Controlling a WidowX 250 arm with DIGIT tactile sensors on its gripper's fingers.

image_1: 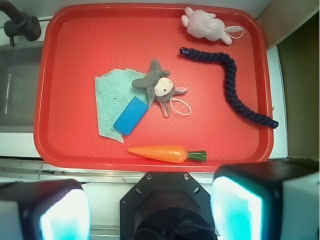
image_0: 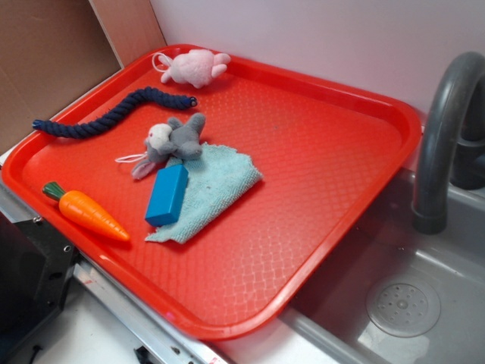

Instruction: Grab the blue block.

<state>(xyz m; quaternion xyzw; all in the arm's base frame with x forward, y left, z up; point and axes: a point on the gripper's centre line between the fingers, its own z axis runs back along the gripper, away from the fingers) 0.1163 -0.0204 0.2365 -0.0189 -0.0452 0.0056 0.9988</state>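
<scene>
The blue block (image_0: 167, 195) lies on the pale turquoise cloth (image_0: 214, 189) in the red tray (image_0: 318, 159), just below the grey plush animal (image_0: 176, 139). From the wrist view, high above, the blue block (image_1: 130, 115) sits left of centre on the tray (image_1: 75, 50). My gripper (image_1: 150, 212) hangs well back from the tray's near edge, over the robot base. Its two fingers stand wide apart, open, with nothing between them. The gripper does not show in the exterior view.
An orange toy carrot (image_0: 86, 211) lies near the tray's front edge. A navy rope (image_0: 106, 115) and a pink plush (image_0: 194, 67) lie at the back. A grey faucet (image_0: 443, 136) and sink (image_0: 402, 303) stand beside the tray; cardboard (image_0: 45, 61) stands behind it.
</scene>
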